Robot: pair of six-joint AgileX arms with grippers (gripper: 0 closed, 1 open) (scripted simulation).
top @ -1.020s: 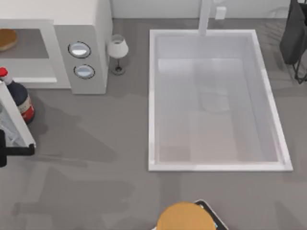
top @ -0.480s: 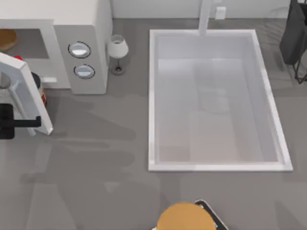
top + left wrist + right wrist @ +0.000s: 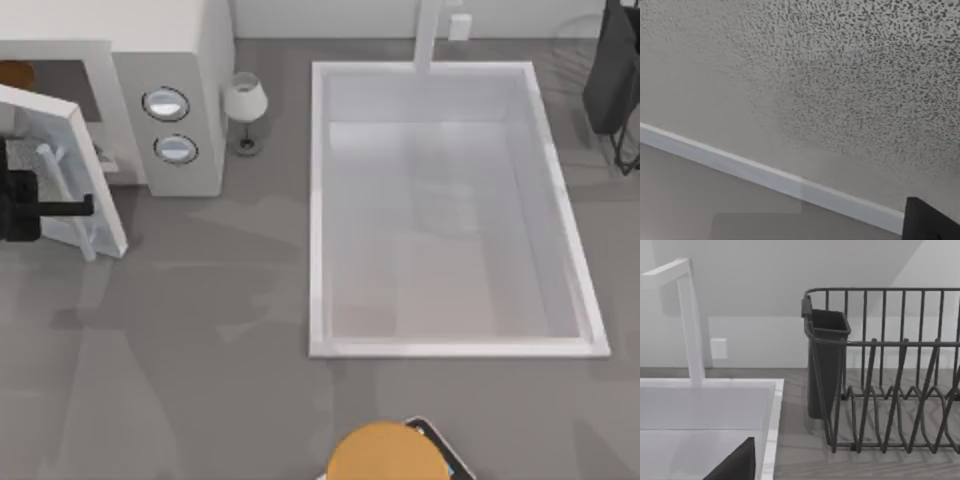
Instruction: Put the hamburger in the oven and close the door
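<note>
Swinging the door [image 3: 75, 170] shut with my left gripper [image 3: 80, 207].
Grip state unclear; hamburger [image 3: 15, 73] inside oven [image 3: 185, 60]; push on.

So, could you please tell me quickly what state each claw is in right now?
Left claw: at the door, by its handle; open or shut cannot be told.
Right claw: in front of the sink; cannot be told.

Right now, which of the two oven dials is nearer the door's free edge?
The lower dial, toward the counter's front. The upper dial sits behind it on the oven panel, farther from the half-swung door.
</note>
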